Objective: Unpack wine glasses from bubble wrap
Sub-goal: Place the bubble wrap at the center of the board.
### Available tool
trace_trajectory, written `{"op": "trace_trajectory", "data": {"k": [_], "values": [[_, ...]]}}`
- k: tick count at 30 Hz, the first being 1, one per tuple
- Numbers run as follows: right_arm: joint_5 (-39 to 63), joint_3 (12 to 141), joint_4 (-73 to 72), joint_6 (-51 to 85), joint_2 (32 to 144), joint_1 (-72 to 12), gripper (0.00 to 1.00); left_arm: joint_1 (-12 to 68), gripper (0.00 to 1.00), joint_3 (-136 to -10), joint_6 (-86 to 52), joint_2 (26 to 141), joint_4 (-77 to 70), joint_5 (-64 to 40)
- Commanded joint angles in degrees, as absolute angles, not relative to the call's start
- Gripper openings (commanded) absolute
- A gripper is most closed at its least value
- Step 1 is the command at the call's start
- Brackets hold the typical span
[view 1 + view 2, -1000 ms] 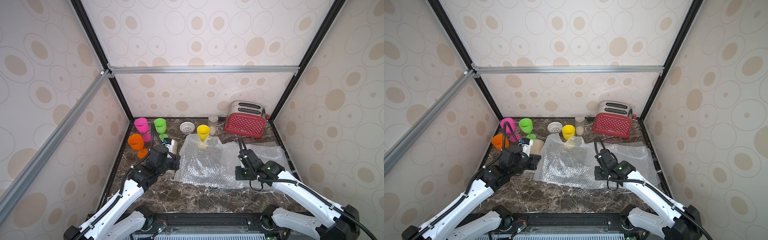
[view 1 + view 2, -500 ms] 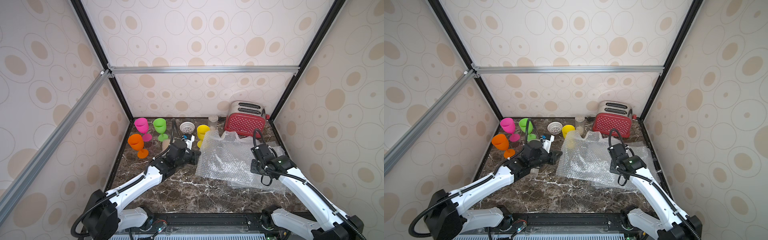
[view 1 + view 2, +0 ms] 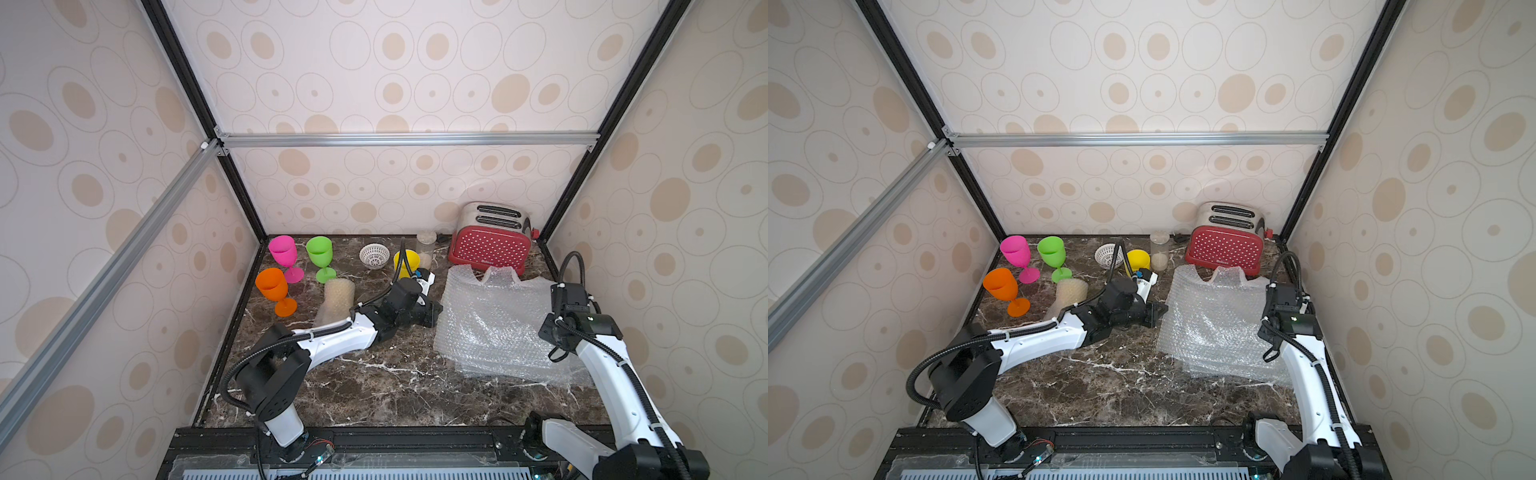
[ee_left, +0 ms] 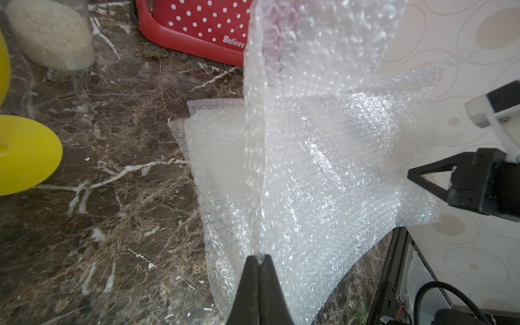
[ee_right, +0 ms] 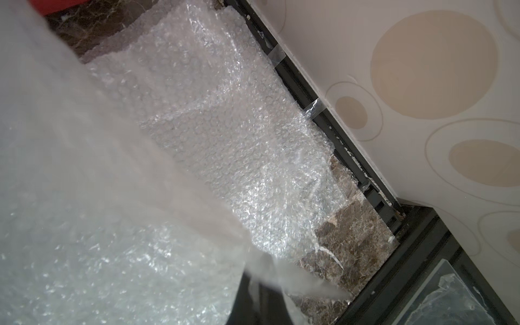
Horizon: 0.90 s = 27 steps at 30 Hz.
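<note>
Left gripper [image 4: 258, 257] is pinched shut on the edge of a bubble wrap sheet [image 4: 295, 168], which stands up from its fingertips. Across the sheet the right gripper [image 4: 413, 176] is closed at the opposite edge, its fingertips mostly hidden under the plastic in the right wrist view. The sheet hangs between them over flat sheets [image 3: 519, 361] lying on the right of the marble table [image 3: 374, 395].

Behind the wrap a red, white-dotted toaster [image 4: 197, 25] reads "Belinee", the word just beside the edge of the plastic.

The left arm lies low and stretched across the table; the right arm rises from its base and bends down at the wrist.

A clear jar [image 3: 426, 247] holds pale grains, beside a white lattice bowl [image 3: 374, 254]. The yellow goblet [image 3: 406, 262] stands behind the left wrist. Pink [image 3: 283, 249], green [image 3: 320, 249] and orange [image 3: 272, 284] goblets stand upright at the left, with a rolled tube [image 3: 336, 301] of wrap beside them.
</note>
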<state>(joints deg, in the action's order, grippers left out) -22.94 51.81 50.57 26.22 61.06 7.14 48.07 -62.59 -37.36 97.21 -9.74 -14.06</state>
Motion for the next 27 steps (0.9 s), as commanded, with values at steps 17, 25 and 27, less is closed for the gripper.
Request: {"op": "trace_trajectory", "data": {"k": [17, 25, 27], "values": [[-22.2, 49.5, 45.3, 25.0, 71.0, 10.3, 0.45, 48.6, 0.23, -66.5, -37.0, 106.3, -8.2, -14.3], [-20.7, 53.9, 49.0, 23.2, 63.0, 10.4, 0.68, 48.5, 0.53, -67.6, -35.2, 103.6, -3.7, -12.2], [-20.5, 55.8, 50.3, 22.7, 61.5, 10.5, 0.71, 48.3, 0.58, -67.6, -34.5, 102.1, -2.5, -11.5]]}}
